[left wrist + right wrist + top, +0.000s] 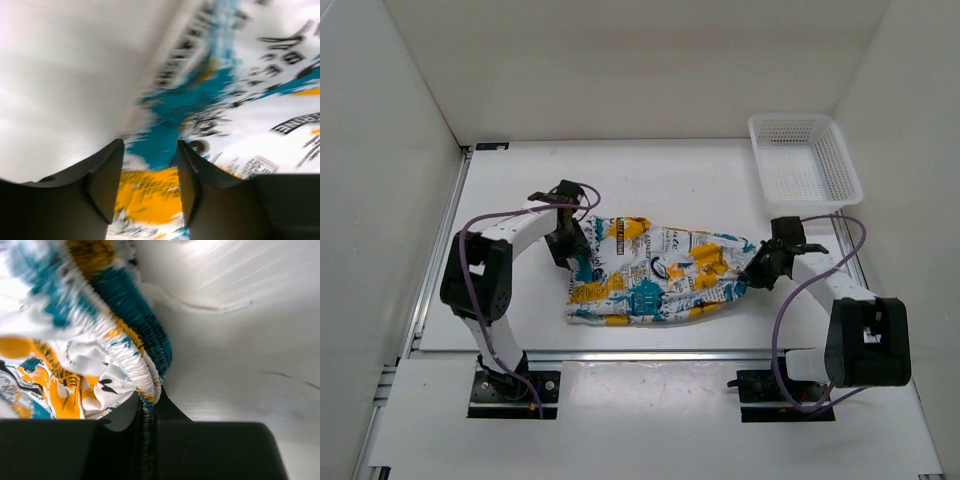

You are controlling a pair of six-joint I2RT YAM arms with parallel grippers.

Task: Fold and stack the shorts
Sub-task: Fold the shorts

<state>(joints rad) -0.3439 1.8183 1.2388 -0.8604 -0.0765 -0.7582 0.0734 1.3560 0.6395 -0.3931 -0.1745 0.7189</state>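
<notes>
shorts (655, 272) spread mid-frame on the table (520, 180) | right gripper (147, 412) clamped on waistband (145, 365), right end | left gripper (150, 167) fingers apart over left edge, holding nothing | risk: if i pull one-handed, cloth drags and bunches | smooth white table, close white walls, basket (805, 160) upper right

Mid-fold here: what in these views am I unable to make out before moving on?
Left wrist view: the shorts are motion-blurred; whether the left end effector touches the fabric is unclear.
Right wrist view: the right end effector pinches the waistband; how many layers is hidden inside the pinch, and the frame edge cuts off the rest.
Top view: both end effectors cover the shorts' ends, hiding the fabric edges there.
</notes>
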